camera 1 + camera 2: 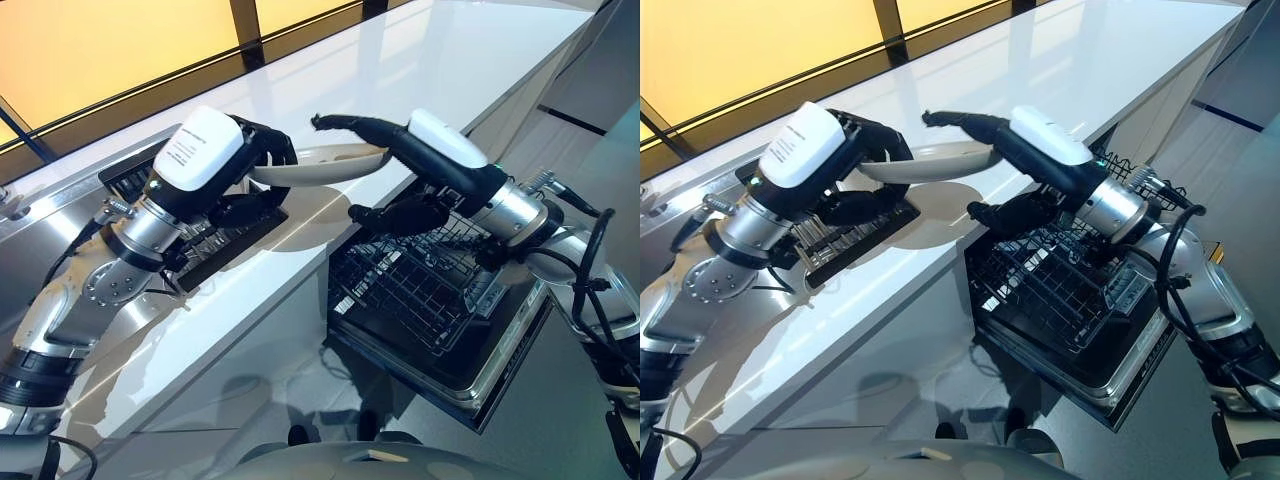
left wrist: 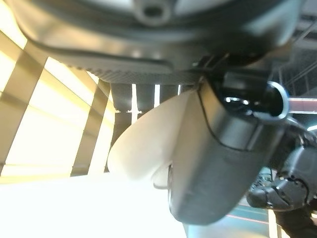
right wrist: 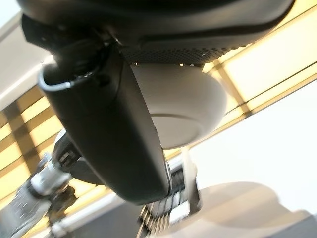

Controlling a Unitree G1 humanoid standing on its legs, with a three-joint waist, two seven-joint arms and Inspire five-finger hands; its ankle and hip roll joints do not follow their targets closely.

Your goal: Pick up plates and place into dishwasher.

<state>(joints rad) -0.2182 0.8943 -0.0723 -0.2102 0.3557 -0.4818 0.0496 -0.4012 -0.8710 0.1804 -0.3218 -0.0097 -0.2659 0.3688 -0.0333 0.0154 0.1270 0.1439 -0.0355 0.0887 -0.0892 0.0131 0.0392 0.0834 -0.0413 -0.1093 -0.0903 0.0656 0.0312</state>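
Holding 1 plate (image 1: 320, 165) above the counter (image 1: 420, 70), only the left hand gripped it: left hand (image 1: 235, 165) closed on one rim, right hand (image 1: 400, 150) open near the opposite rim. Dishwasher rack (image 1: 420, 285) looked empty; placing remained.

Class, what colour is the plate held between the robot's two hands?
The plate is plain off-white, no pattern. It shows best in the left eye view, between the left hand and right hand.

Plate (image 1: 318, 165) above the countertop (image 1: 420, 70), between both hands; dishwasher rack (image 1: 420, 290) below, apparently right of it.
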